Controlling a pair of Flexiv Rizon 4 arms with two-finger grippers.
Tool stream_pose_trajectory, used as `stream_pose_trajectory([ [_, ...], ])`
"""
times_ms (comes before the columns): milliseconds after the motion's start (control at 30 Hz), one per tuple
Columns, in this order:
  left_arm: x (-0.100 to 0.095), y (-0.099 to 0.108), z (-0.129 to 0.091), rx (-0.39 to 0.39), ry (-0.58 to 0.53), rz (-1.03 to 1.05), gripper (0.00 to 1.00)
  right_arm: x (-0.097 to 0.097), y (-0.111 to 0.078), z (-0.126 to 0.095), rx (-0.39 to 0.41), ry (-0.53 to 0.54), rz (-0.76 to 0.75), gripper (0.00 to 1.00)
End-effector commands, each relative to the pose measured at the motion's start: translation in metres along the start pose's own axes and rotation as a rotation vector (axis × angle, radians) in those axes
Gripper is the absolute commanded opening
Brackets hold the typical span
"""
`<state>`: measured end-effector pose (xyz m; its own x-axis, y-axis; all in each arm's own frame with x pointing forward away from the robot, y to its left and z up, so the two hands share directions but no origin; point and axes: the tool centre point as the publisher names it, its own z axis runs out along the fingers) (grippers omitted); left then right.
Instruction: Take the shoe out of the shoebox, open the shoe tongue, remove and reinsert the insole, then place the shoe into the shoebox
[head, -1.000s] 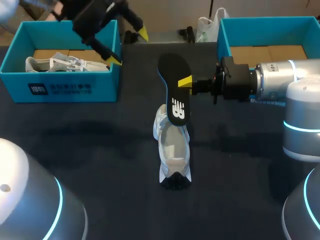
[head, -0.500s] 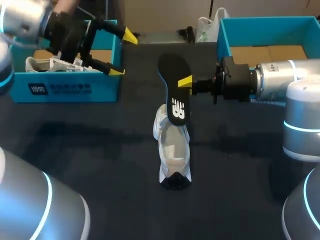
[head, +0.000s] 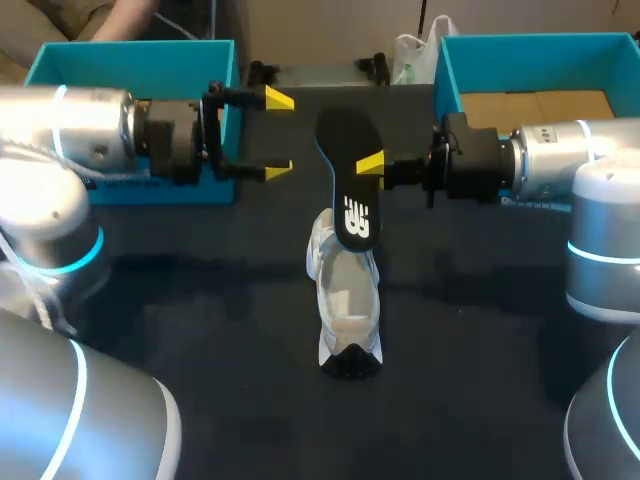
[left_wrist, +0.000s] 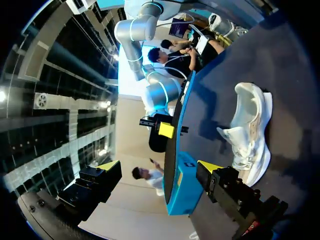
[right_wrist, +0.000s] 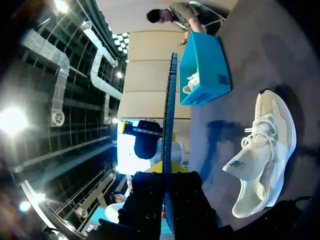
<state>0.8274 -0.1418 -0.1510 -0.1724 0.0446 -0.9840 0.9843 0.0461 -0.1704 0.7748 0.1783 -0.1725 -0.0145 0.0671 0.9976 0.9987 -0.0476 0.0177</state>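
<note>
Sitting at the far left, a blue shoebox (head: 60, 62) is being partly hidden by the left arm (head: 90, 140) crossing in front of it. The left gripper (head: 279, 135) is hovering with its fingers spread wide, holding nothing, just left of the black insole (head: 352, 185). The right gripper (head: 368, 164) is pinching that insole on edge above the white shoe (head: 345, 300), which is resting mid-table (head: 200, 330). Another blue shoebox (head: 540, 55) is standing behind the right arm (head: 560, 165).

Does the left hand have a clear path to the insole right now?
Probably yes: the left hand is open beside the insole, nothing between them; the right hand grips its opposite edge.
</note>
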Motion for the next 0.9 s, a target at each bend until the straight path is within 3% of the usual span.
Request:
stream_pose_trajectory([
  [33,0.009,-0.005,0.014,-0.03,-0.299,0.04,1.0,0.0,-0.001,0.002,-0.004,0.0,0.0,0.0],
  [267,0.011,-0.013,0.034,-0.082,-0.292,0.128,1.0,0.0,-0.001,0.002,-0.004,0.0,0.0,0.0],
  [433,0.01,-0.007,0.047,-0.118,-0.229,0.121,0.83,0.0,-0.001,0.002,-0.004,0.0,0.0,0.0],
  [600,0.008,-0.003,0.053,-0.128,-0.181,0.114,0.82,0.0,-0.001,0.002,-0.004,0.0,0.0,0.0],
  [733,0.007,-0.001,0.057,-0.138,-0.153,0.118,0.75,0.0,-0.001,0.002,-0.004,0.0,0.0,0.0],
  [900,0.007,0.001,0.059,-0.145,-0.119,0.116,0.58,0.0,-0.001,0.002,-0.004,0.0,0.0,0.0],
])
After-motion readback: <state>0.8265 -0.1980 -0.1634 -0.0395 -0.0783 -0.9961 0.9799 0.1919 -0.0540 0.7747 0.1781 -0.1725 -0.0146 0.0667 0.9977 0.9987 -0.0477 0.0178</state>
